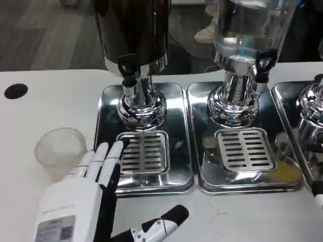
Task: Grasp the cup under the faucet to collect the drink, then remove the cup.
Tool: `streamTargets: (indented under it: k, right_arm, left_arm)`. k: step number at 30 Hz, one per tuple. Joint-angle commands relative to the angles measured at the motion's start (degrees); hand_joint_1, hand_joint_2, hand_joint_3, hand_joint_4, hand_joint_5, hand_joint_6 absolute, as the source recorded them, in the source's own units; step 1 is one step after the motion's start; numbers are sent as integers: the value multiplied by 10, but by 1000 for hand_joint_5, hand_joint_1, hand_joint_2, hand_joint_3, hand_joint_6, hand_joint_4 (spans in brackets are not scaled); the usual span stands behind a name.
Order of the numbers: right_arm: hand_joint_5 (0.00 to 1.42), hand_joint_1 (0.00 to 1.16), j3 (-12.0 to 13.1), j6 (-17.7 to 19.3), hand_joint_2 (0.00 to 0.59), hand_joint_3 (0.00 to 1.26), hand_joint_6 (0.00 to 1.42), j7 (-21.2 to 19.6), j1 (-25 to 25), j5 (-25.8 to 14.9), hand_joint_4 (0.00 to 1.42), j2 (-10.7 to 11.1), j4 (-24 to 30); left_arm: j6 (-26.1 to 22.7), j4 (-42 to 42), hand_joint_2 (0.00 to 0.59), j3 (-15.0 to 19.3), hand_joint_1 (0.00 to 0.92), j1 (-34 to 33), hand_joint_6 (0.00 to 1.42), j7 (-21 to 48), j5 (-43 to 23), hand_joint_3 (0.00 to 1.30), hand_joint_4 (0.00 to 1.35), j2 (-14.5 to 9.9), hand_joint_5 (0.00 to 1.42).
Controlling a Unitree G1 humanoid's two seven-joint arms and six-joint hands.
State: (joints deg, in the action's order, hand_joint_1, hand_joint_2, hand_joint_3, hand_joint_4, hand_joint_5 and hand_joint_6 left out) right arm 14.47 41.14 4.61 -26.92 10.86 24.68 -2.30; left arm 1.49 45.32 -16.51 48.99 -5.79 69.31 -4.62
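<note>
A clear plastic cup (59,150) stands upright on the white table, left of the chrome drip tray (108,106) and not under any faucet. The dark drink dispenser's black faucet (128,74) hangs above the tray's slotted grille (145,151). My left hand (83,199) lies just right of the cup, holding nothing. Its fingers (107,162) stretch forward to the tray's left front edge, and its thumb (162,225) is spread out to the right. A small white and black piece (318,197) at the right edge looks like part of my right hand; its fingers are cut off.
A second dispenser with a clear tank and black faucet (263,61) stands on its own tray (202,171) to the right. A third chrome base (310,103) sits at the far right. A black hole (15,91) marks the table's far left.
</note>
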Motion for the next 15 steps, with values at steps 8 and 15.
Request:
streamTargets:
  k: [8, 15]
  right_arm:
    - [37, 434, -1, -11, 388, 236, 0, 3, 11, 4, 109, 3, -1]
    - [37, 434, -5, -15, 388, 239, 0, 4, 11, 6, 109, 2, 2]
  left_arm:
    - [-11, -6, 77, 6, 0, -9, 241, 12, -7, 111, 0, -3, 103]
    - [-13, -9, 77, 9, 0, -13, 241, 14, -13, 111, 0, -6, 103]
